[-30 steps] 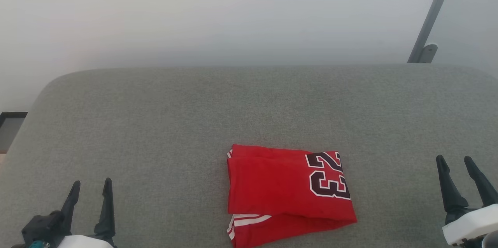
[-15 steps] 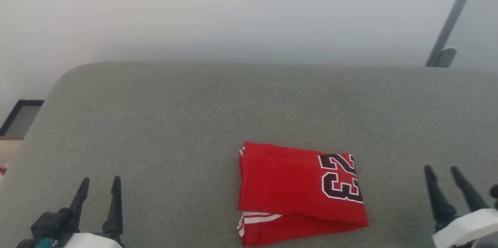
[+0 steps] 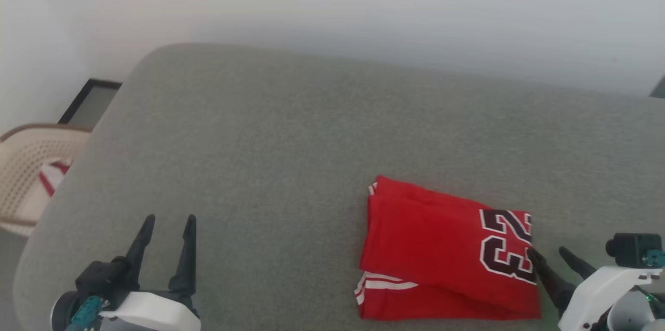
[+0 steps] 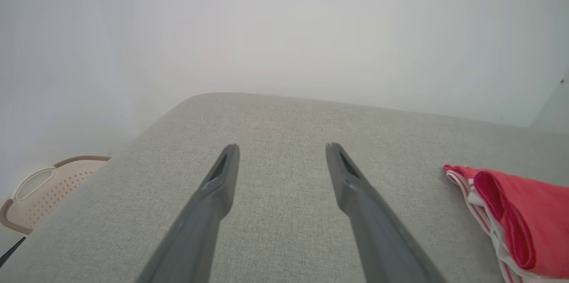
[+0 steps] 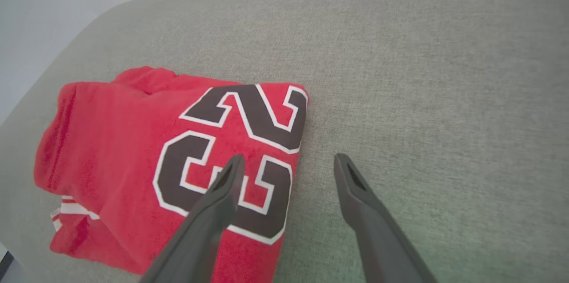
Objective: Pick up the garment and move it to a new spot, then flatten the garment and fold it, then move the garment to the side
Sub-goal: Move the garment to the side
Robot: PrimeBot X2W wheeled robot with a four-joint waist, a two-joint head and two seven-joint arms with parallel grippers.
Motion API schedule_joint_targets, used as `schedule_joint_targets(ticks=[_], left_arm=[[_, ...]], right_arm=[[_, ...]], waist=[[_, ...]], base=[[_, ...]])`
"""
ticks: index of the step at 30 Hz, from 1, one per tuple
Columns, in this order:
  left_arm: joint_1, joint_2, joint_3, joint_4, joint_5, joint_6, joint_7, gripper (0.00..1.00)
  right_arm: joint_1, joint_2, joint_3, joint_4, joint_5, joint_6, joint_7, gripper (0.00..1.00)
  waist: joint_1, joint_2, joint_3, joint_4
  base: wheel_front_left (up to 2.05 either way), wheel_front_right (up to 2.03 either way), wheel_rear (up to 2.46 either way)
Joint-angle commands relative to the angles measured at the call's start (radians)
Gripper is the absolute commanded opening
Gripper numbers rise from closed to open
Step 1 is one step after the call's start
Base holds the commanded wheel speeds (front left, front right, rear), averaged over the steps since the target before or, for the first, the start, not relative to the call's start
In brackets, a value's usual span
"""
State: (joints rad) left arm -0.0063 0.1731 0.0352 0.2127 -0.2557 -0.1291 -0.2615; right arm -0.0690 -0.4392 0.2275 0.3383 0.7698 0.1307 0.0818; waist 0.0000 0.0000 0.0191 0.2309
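Two grippers and one garment are on record.

The garment point(image 3: 447, 253), a red jersey, lies folded into a rough rectangle on the grey fabric-covered table point(image 3: 291, 138), at the lower right of the head view. Its black-and-white number 23 faces up at the fold's right end. Red-and-white striped trim shows at the lower left and upper left corners. The layers are stacked, and the bottom one protrudes along the lower edge.

The left gripper point(image 3: 171, 217) sits at the lower left of the head view over bare table, fingers spread wide, well apart from the garment. In the left wrist view both dark fingers point across bare grey cloth. There the garment's folded edge with white trim shows at the right edge of the frame.

The right gripper point(image 3: 545, 251) sits at the lower right of the head view, at the garment's right end, fingers spread wide. In the right wrist view one of the fingers point(image 5: 213, 216) lies over the lower digit of the number. The other lies over bare table just beside the garment, so the garment's edge runs between them. Contact with the cloth cannot be told.

A cream perforated basket point(image 3: 21, 164) stands off the table's left edge, at the middle left of the head view. It holds a white cloth with a red stripe point(image 3: 52, 177).
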Motion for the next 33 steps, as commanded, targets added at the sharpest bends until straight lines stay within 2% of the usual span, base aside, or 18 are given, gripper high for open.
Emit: schedule_joint_targets(ticks=[1,11,12,18,19,20,21,33], left_arm=[[-0.013,-0.008,-0.005,-0.001,-0.005,-0.001,-0.004,1.00],[-0.031,-0.031,-0.017,0.002,-0.002,-0.001,-0.004,1.00],[-0.031,-0.031,-0.017,0.002,-0.002,-0.001,-0.004,1.00],[-0.043,-0.042,-0.022,0.006,0.005,-0.001,-0.004,1.00],[-0.043,-0.042,-0.021,0.007,0.005,-0.001,-0.004,1.00],[-0.045,-0.043,-0.022,0.008,0.006,-0.001,-0.004,1.00],[-0.049,-0.045,-0.023,0.009,0.007,-0.001,-0.004,1.00],[-0.081,-0.057,-0.039,0.004,0.022,-0.001,-0.004,1.00]], right_arm=[[-0.016,-0.009,0.003,0.010,-0.002,0.000,0.027,1.00],[-0.038,-0.011,-0.028,0.077,0.030,-0.001,0.271,1.00],[-0.038,-0.011,-0.028,0.077,0.030,-0.001,0.271,1.00],[-0.058,0.026,-0.048,0.106,0.064,-0.001,0.436,1.00],[-0.062,0.031,-0.046,0.101,0.064,-0.001,0.463,0.70],[-0.064,0.031,-0.051,0.102,0.059,0.000,0.485,0.13],[-0.068,0.032,-0.056,0.103,0.054,0.000,0.504,0.00],[-0.118,0.028,-0.176,-0.026,-0.019,-0.001,0.571,0.00]], waist=[[0.0000,0.0000,0.026,0.031],[0.0000,0.0000,0.081,0.076],[0.0000,0.0000,0.081,0.076],[0.0000,0.0000,0.099,0.087],[0.0000,0.0000,0.102,0.087],[0.0000,0.0000,0.105,0.087],[0.0000,0.0000,0.107,0.088],[0.0000,0.0000,0.134,0.071]], base=[[0.00,0.00,0.00],[0.00,0.00,0.00],[0.00,0.00,0.00],[0.00,0.00,0.00],[0.00,0.00,0.00],[0.00,0.00,0.00],[0.00,0.00,0.00],[0.00,0.00,0.00]])
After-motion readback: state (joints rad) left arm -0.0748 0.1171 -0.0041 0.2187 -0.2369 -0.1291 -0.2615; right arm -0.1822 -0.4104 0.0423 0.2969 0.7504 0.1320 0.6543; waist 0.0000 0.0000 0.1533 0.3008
